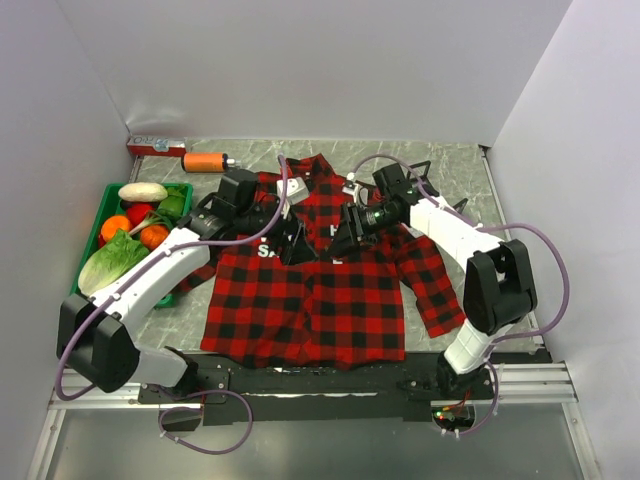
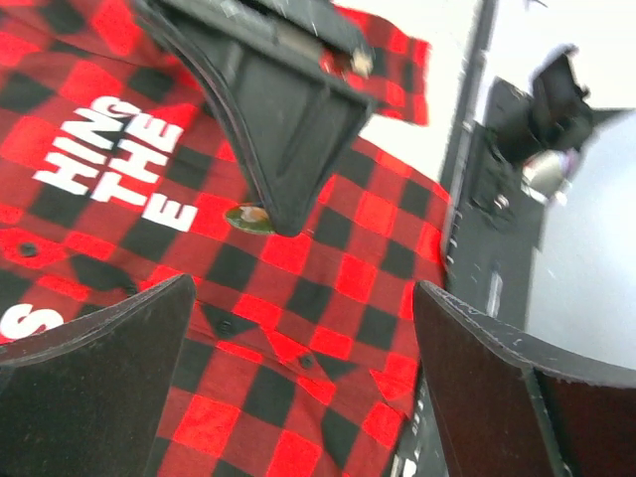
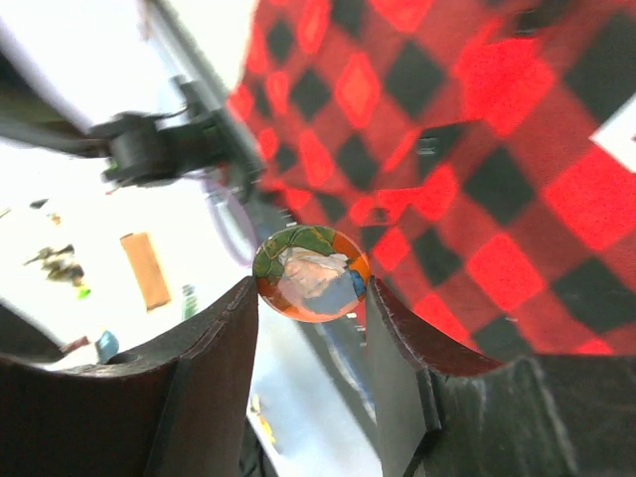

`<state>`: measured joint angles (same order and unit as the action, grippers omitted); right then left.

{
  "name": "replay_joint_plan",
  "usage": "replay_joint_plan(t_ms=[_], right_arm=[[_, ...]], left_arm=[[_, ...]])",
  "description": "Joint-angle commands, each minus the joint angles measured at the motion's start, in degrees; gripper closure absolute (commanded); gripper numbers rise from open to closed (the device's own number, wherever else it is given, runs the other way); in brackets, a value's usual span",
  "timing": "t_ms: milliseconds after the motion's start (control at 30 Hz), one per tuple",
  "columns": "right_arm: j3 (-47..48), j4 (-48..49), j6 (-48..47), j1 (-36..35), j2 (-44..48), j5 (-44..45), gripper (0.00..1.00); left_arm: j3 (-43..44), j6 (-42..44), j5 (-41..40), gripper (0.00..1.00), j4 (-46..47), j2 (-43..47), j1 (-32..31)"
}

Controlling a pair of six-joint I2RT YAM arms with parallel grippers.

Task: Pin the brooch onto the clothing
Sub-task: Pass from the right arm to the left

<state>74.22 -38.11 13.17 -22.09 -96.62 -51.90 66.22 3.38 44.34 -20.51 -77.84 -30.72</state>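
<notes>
The clothing (image 1: 310, 290), a red-and-black plaid shirt with white lettering, lies flat in the middle of the table, collar towards the back. My right gripper (image 3: 312, 286) is shut on the brooch (image 3: 312, 272), a round badge with a green, orange and blue picture, pinched edge to edge at the fingertips. It hangs over the shirt's chest (image 3: 467, 169). In the left wrist view the right gripper's black finger (image 2: 278, 99) reaches in from above, with the brooch's edge (image 2: 248, 215) showing beside the lettering (image 2: 119, 164). My left gripper (image 2: 303, 298) stands wide open above the button placket, holding nothing.
A green tray (image 1: 96, 205) of vegetables and fruit stands at the left of the shirt. An orange cylinder (image 1: 205, 161) and a red-and-white box (image 1: 155, 146) lie along the back wall. White walls close in the table on three sides.
</notes>
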Motion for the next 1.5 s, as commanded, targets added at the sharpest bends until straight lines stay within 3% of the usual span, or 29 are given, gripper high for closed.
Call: replay_joint_plan(t_ms=[0, 200, 333, 667, 833, 1133, 1467], right_arm=[[0.05, 1.63, 1.51, 0.20, 4.95, -10.32, 0.65], [1.72, -2.76, 1.07, 0.11, 7.32, -15.15, 0.65], [-0.03, -0.74, 3.79, 0.11, 9.68, -18.32, 0.65], [0.93, -3.54, 5.56, -0.94, 12.51, -22.19, 0.65], [2.59, -6.45, 4.41, -2.26, 10.93, -24.21, 0.65], [4.88, -11.98, 1.78, -3.40, 8.73, -26.15, 0.66], [4.18, -11.64, 2.13, -4.89, 8.03, -26.85, 0.66]], left_arm=[[1.11, 5.68, 7.96, 0.02, -1.73, 1.46, 0.31], [-0.47, 3.92, 10.67, 0.01, 2.40, 4.98, 1.01], [-1.26, 2.16, 12.70, 0.05, 5.22, 6.12, 1.10], [-3.90, -1.70, 16.92, 0.28, 12.42, 8.58, 1.10], [-7.23, -6.18, 18.59, 0.27, 19.97, 9.90, 1.01], [-8.82, -6.18, 23.95, 0.24, 22.96, 8.94, 0.14], [-12.16, -8.48, 20.97, 0.22, 30.80, 9.64, -1.97]])
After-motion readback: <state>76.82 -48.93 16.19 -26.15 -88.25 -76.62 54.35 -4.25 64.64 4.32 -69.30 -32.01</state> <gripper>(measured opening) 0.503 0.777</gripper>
